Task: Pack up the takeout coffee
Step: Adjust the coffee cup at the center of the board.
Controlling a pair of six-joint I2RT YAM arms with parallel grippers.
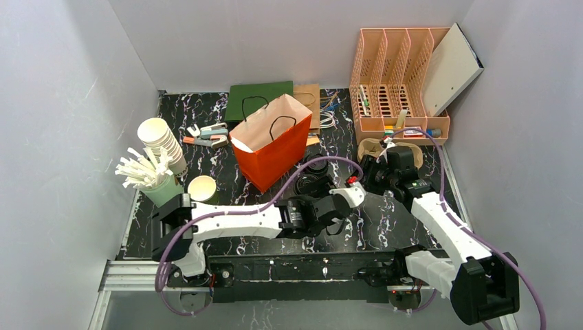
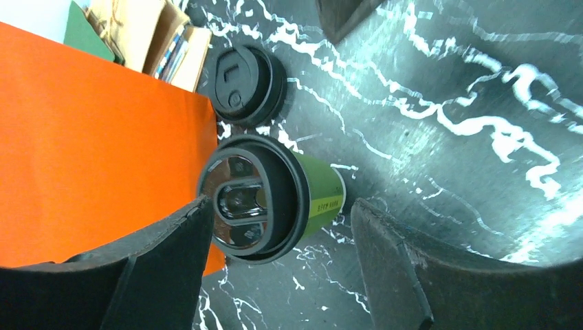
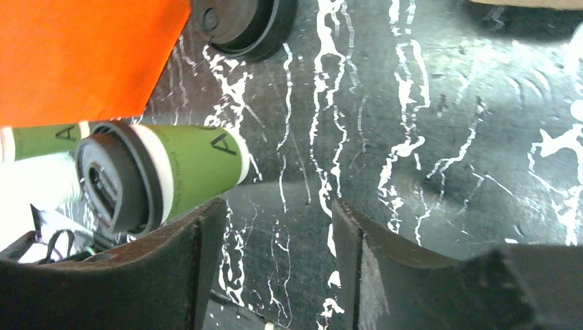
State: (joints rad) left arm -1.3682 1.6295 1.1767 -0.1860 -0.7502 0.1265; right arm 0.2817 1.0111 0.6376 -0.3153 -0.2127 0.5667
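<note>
The takeout coffee (image 2: 313, 196) is a green paper cup with a black lid, standing upright on the black marble table (image 2: 447, 172) beside the orange paper bag (image 1: 271, 141). My left gripper (image 2: 280, 206) is open just above it, one finger on each side and neither touching it. In the top view the left gripper (image 1: 337, 205) hides the cup. My right gripper (image 3: 275, 206) is open and empty, low over the table just to the right of the cup (image 3: 185, 168). In the top view the right gripper (image 1: 375, 173) is close to the left one.
A loose black lid (image 2: 244, 82) lies by the bag's corner. A lidless green cup (image 1: 202, 188), white cups (image 1: 161, 141) and a green holder of white sticks (image 1: 155, 182) stand at the left. A peach file rack (image 1: 399, 82) stands at the back right.
</note>
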